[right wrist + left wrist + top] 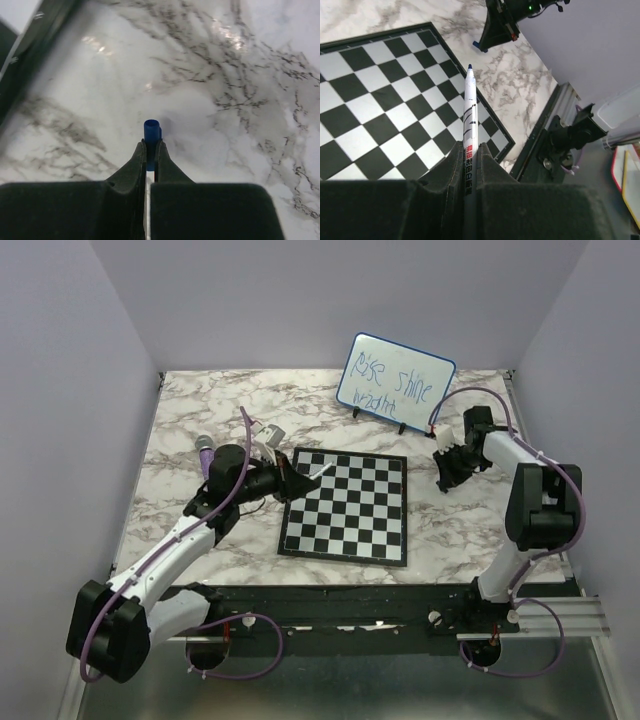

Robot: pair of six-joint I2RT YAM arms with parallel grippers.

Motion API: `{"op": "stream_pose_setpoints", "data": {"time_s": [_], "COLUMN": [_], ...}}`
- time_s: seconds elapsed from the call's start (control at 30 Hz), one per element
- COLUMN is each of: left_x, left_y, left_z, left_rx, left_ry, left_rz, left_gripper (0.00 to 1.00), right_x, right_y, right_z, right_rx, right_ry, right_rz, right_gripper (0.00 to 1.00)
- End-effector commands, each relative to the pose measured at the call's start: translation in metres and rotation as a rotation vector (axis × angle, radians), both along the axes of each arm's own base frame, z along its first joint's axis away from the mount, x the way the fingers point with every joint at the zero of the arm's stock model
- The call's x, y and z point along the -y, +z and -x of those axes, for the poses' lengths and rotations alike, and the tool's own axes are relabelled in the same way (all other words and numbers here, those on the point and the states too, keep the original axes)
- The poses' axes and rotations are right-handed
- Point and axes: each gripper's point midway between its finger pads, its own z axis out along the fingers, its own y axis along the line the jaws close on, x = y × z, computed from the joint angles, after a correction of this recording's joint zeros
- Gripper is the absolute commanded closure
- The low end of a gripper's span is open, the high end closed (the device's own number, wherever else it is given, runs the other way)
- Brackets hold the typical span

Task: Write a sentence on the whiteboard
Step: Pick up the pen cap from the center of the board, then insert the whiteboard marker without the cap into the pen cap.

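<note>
Whiteboard (396,377): stands on its black feet at far side of marble table (200,420), right of centre, leaning back. Sentence (388,380) in blue, two lines, top reads approx. "Rise shine"; lower word not legible.

L gripper (292,483): clamped on marker (318,472), uncapped, blue tip pointing out over far-left corner of chessboard (347,505). Well apart from whiteboard.

R gripper (447,465): fingers (137,160) pinched on small blue cap (151,131), above bare tabletop. Near whiteboard's right front, not touching it.
</note>
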Motion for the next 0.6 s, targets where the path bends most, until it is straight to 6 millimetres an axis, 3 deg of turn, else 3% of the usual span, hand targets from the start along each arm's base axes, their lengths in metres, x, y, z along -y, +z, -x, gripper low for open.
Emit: {"op": "stream_pose_setpoints", "data": {"time_s": [0.0,0.23,0.4,0.57], "left_x": [0.021,0.043,0.063,0.085], "left_y": [0.0,-0.002,0.003,0.001], "left_z": [0.022,0.037,0.051,0.054], "left_rx": [-0.031,-0.138,-0.254,-0.372], "left_ry": [-0.166,-0.322,-0.44,-0.509], "left_rz": [0.048,0.063,0.078,0.079], "left_gripper": [1.0,1.0,1.0,1.0], "right_x": [-0.034,-0.065,-0.075,-0.106], "right_y": [0.042,0.088,0.104,0.124], "right_z": [0.022,0.047,0.062,0.077], "right_rx": [0.116,0.274,0.357,0.48], "right_ry": [0.283,0.567,0.723,0.91], "right_rz": [-0.155,-0.29,-0.28,-0.243], "right_gripper": [0.98,0.97,0.97,0.97]}}
